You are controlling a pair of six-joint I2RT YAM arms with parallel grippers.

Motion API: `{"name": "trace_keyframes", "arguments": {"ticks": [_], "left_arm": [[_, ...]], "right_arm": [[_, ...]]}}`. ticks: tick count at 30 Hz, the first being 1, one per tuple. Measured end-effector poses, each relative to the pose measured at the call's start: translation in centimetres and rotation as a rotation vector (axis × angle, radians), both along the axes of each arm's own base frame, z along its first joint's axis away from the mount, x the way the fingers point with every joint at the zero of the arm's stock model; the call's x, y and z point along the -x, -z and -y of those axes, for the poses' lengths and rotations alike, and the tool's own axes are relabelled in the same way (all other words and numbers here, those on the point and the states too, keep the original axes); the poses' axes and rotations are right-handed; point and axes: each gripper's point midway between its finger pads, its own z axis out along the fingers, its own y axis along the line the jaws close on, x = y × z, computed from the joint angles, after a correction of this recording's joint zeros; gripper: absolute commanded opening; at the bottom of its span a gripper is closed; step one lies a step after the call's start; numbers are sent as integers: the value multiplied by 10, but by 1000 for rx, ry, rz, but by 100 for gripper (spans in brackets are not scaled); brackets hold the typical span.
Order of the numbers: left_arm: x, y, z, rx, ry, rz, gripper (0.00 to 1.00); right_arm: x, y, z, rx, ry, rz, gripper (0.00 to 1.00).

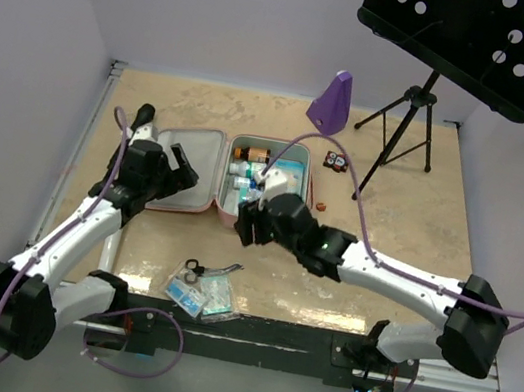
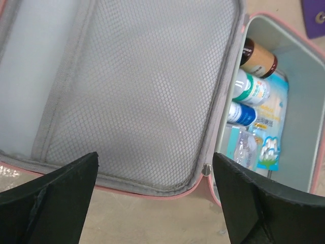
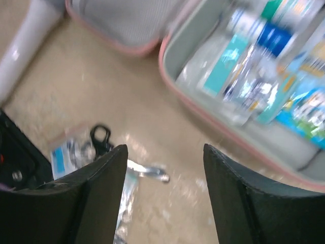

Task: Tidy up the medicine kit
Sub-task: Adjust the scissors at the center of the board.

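Note:
The pink medicine kit (image 1: pixel 192 158) lies open in the middle of the table, its lid flat on the left and its tray on the right. The tray holds several bottles (image 1: pixel 249 154) and packets. My left gripper (image 1: pixel 182 175) stands open over the lid's near edge; in the left wrist view it (image 2: pixel 155 173) frames the grey mesh pocket (image 2: pixel 142 86) and holds nothing. My right gripper (image 1: pixel 245 222) hovers open just in front of the tray's near left corner. In the blurred right wrist view it (image 3: pixel 165 168) is over bare table beside the kit (image 3: pixel 193 51), empty.
Black-handled scissors (image 1: pixel 194 267) and clear packets (image 1: pixel 196 293) lie near the front edge, also seen as scissors (image 3: pixel 101 136) in the right wrist view. A purple metronome-shaped object (image 1: pixel 331 102), a music stand (image 1: pixel 416 101), a small dark item (image 1: pixel 335 161) and a tiny orange piece (image 1: pixel 322 206) sit behind and right.

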Motion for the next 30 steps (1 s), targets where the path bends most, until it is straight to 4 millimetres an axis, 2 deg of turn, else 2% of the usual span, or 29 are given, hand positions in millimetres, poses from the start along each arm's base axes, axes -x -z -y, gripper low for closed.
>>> {"name": "trace_keyframes", "arguments": {"ticks": [3, 6, 12, 15, 18, 23, 30], "left_arm": [[5, -13, -6, 38, -43, 45, 100], [10, -18, -7, 60, -55, 65, 100], [22, -3, -6, 71, -56, 19, 100], [27, -3, -8, 70, -56, 15, 100], [29, -10, -9, 71, -61, 40, 100], [32, -9, -11, 66, -64, 33, 100], [33, -8, -11, 63, -67, 28, 99]], "right_arm": [[47, 48, -5, 87, -87, -86, 69], [78, 72, -12, 131, -143, -134, 68], [111, 100, -31, 168, -209, -177, 67], [125, 114, -37, 194, -234, -191, 65], [125, 124, -43, 222, -218, -185, 64], [108, 135, -53, 267, -145, -150, 63], [89, 138, -41, 311, -58, -108, 58]]}}
